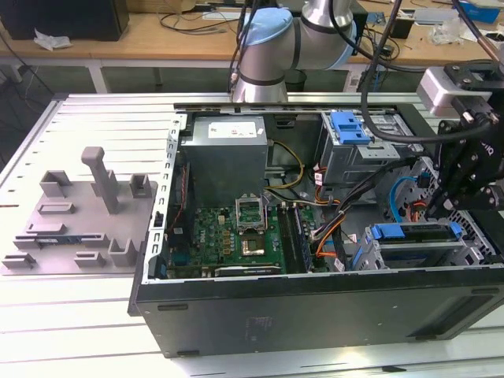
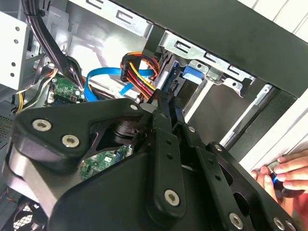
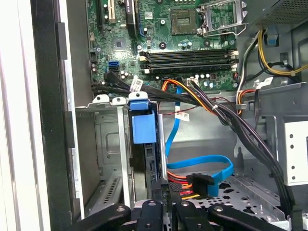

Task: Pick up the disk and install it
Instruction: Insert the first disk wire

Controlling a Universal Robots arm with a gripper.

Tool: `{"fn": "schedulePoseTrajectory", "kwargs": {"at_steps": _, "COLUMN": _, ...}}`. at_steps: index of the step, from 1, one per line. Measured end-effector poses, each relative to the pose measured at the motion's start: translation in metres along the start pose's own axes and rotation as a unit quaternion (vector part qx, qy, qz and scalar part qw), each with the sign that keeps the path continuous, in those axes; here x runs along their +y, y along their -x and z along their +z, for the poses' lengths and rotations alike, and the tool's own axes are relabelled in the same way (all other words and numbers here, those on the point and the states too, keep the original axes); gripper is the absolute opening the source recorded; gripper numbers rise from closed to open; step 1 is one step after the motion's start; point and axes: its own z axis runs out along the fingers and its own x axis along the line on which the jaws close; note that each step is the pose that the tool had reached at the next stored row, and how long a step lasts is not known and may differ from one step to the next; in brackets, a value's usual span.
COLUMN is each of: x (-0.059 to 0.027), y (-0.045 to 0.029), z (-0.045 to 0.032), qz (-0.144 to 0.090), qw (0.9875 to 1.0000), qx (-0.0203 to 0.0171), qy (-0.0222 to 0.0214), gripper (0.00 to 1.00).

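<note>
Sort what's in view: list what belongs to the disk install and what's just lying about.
Belongs to the job:
- the disk in its blue carrier, at the drive cage
- the gripper, close by the disk
- the open computer case

Just lying about:
- the grey slotted fixture beside the case
- crumpled paper behind it

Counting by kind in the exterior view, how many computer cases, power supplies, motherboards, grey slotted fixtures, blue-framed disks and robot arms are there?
Computer case: 1
Power supply: 1
Motherboard: 1
Grey slotted fixture: 1
Disk in blue carrier: 1
Robot arm: 1
Total: 6
</note>
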Motion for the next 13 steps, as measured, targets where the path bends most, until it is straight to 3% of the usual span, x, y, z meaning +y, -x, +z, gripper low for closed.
{"fn": "schedulePoseTrajectory", "kwargs": {"at_steps": 6, "x": -0.0013, "y": -0.0069, "z": -0.0002, "qz": 0.0, "qw": 0.9999, "qx": -0.0148, "qy": 0.0013, "gripper": 0.17}}
{"fn": "schedulePoseTrajectory", "kwargs": {"at_steps": 9, "x": -0.0018, "y": -0.0091, "z": -0.0002, "qz": 0.0, "qw": 0.9998, "qx": -0.0186, "qy": 0.0016, "gripper": 0.17}}
{"fn": "schedulePoseTrajectory", "kwargs": {"at_steps": 13, "x": -0.002, "y": -0.0103, "z": 0.0, "qz": 0.0, "qw": 0.9998, "qx": -0.0196, "qy": 0.0017, "gripper": 0.17}}
